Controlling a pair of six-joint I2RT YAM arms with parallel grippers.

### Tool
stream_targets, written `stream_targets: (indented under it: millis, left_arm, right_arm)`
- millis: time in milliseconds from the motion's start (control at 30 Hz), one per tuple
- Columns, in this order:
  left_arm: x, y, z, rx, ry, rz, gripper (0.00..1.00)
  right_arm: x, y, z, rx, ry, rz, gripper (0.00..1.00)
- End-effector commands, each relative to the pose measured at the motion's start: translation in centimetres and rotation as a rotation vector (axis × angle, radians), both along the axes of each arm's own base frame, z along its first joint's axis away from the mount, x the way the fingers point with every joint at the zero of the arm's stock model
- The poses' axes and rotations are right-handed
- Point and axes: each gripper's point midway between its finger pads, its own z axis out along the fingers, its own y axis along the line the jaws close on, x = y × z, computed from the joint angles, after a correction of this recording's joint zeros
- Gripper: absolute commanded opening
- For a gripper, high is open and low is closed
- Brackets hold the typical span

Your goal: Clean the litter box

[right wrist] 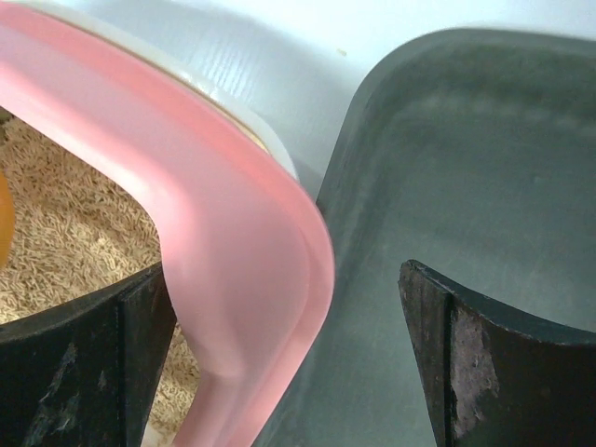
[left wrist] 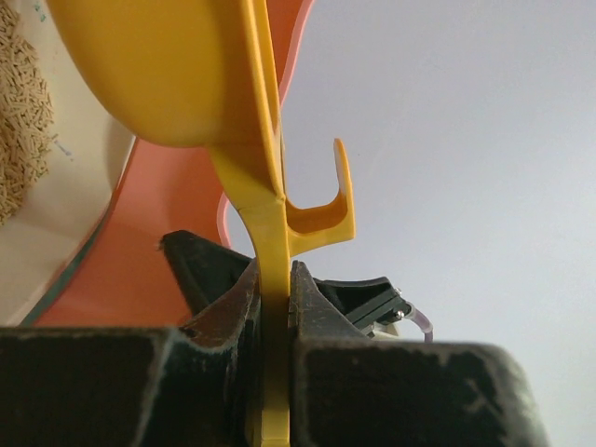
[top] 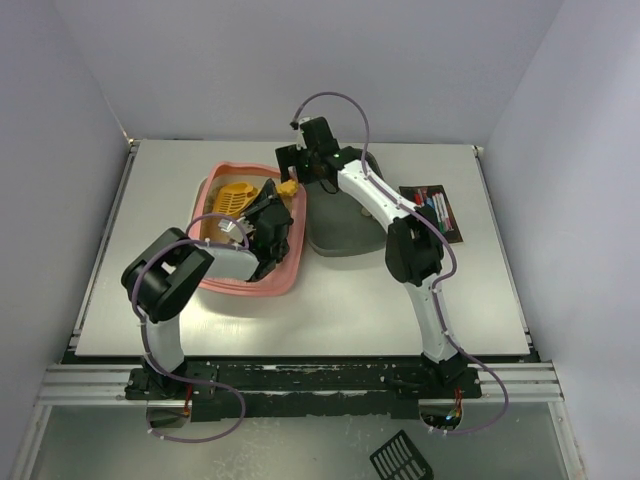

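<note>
The pink litter box (top: 290,268) with tan litter sits left of centre on the table. My left gripper (top: 266,208) reaches into it and is shut on the handle of a yellow scoop (top: 234,197). In the left wrist view the yellow scoop handle (left wrist: 272,233) is clamped between the fingers, at the left gripper (left wrist: 275,307), with the litter (left wrist: 23,112) at far left. My right gripper (top: 303,178) is open at the box's far right corner. In the right wrist view the right gripper (right wrist: 289,326) straddles the pink rim (right wrist: 214,214), one finger (right wrist: 84,372) over the litter, the other (right wrist: 503,372) over the dark grey tray.
A dark grey tray (top: 345,235) lies right beside the litter box, its wall (right wrist: 466,168) touching the pink rim. A dark card with pens (top: 432,212) lies at the right. A black slotted piece (top: 402,458) lies below the table's near edge.
</note>
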Motion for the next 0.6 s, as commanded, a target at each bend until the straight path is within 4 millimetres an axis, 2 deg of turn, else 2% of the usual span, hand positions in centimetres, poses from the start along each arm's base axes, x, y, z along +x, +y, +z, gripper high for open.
stream_targets:
  millis: [0,233,300,433,567]
  left_arm:
    - [-0.5,2.0,3.0,-0.567,-0.204,0.039,0.07]
    - [0.2,3.7,3.5,-0.548,-0.212,0.053,0.07]
    - [0.4,3.7,4.1,-0.528,-0.211,0.038,0.07]
    - [0.5,2.1,5.3,-0.494,-0.203,-0.037,0.07]
    - [0.2,0.0,6.1,-0.453,-0.172,-0.124,0.07]
  right_arm:
    - [0.3,0.7,2.0,0.032,-0.028,0.029,1.00]
    - [0.2,1.6,2.3,0.069,-0.018,0.053,1.00]
    - [0.1,2.0,2.6,0.084,-0.017,0.068,1.00]
    - [-0.1,2.4,4.2,0.099,-0.041,0.094,1.00]
    - [-0.1,1.5,5.3,0.069,-0.080,0.095,1.00]
